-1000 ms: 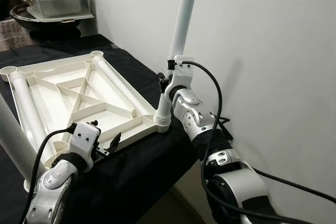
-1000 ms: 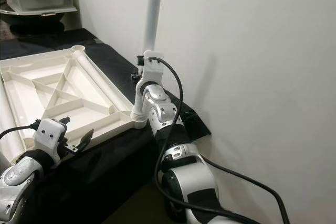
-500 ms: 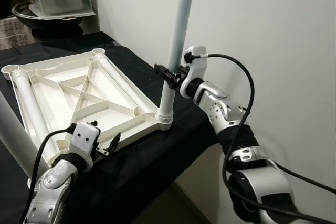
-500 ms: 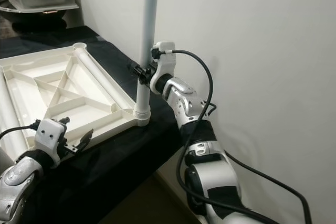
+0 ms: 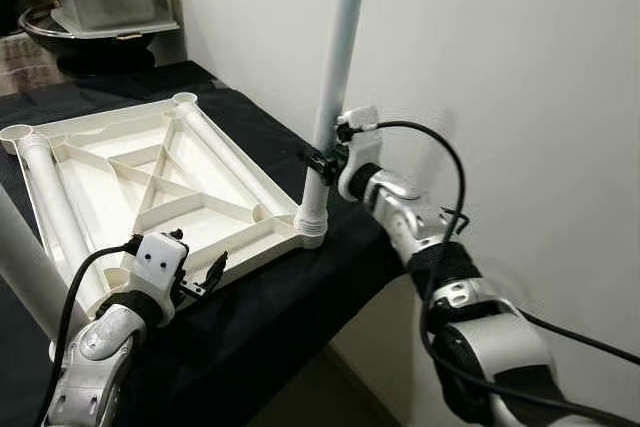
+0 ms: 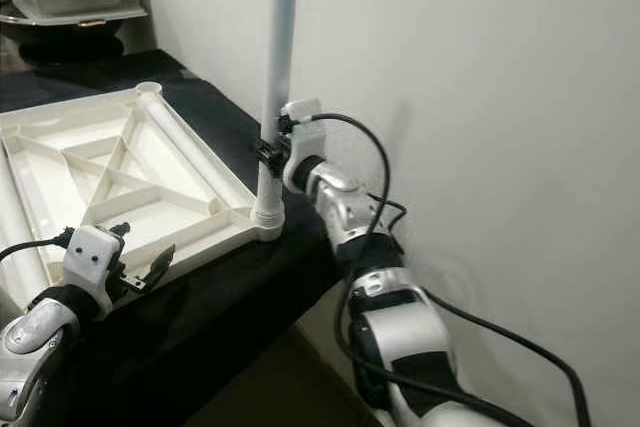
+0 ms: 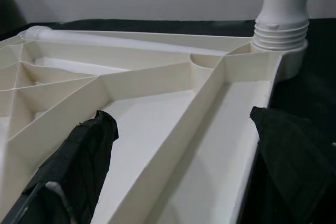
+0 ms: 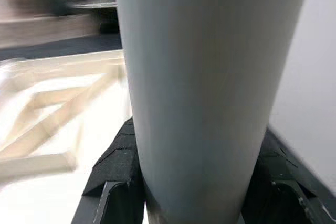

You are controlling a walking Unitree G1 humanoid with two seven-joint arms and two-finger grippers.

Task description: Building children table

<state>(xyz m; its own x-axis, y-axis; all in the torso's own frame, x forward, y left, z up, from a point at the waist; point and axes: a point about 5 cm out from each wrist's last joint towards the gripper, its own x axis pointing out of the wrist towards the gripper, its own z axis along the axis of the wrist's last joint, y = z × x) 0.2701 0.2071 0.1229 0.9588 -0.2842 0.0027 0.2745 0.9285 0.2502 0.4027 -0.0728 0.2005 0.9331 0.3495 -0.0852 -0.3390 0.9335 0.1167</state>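
The tabletop [image 5: 150,187] lay upside down on a black cloth [image 5: 260,317], ribbed underside up, near the white wall [image 5: 520,77]. At its near right corner a white leg [image 5: 335,77] stood upright in its socket [image 5: 310,230], the ribbed collar at its foot seated against the corner. The right gripper [image 5: 322,162] held that leg low on the shaft, just above the socket, its fingers [image 8: 113,182] pressed on either side of the tube, which showed very close in the right wrist view. Another leg [image 5: 55,207] lay flat along the left edge of the tabletop, and one more [image 5: 215,142] lay along the right edge. The left gripper [image 5: 212,272] sat at the near edge of the tabletop, its fingers [image 7: 86,156] spread, one over the inner tray and the other outside the rim, pinching nothing. At the far end of the cloth stood a clear lidded box [image 5: 110,2] on a dark bowl [image 5: 90,47].
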